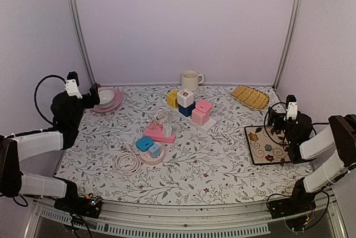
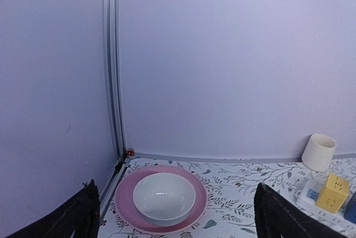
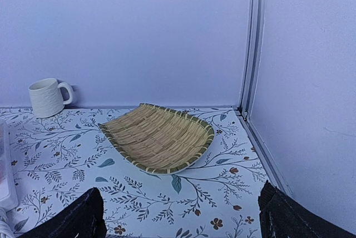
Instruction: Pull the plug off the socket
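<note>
A white plug [image 1: 165, 127] stands in a pink socket block [image 1: 160, 134] near the table's middle. In front of it a round pink socket [image 1: 151, 155] carries a blue plug [image 1: 144, 143] and a pale blue one [image 1: 154, 149], with a coiled white cable [image 1: 127, 163] at its left. My left gripper [image 1: 93, 94] is open and empty at the far left, facing a white bowl [image 2: 164, 198] on a pink plate [image 2: 128, 193]. My right gripper [image 1: 276, 112] is open and empty at the far right, facing a woven tray [image 3: 158, 136]. Both are far from the plugs.
A white power strip [image 1: 207, 125] holds yellow [image 1: 172, 99], white [image 1: 185, 98], blue and pink [image 1: 201, 112] cube adapters. A white mug [image 1: 190, 78] stands at the back wall. A flowered tile [image 1: 261, 146] lies under the right arm. Metal frame posts stand at both back corners.
</note>
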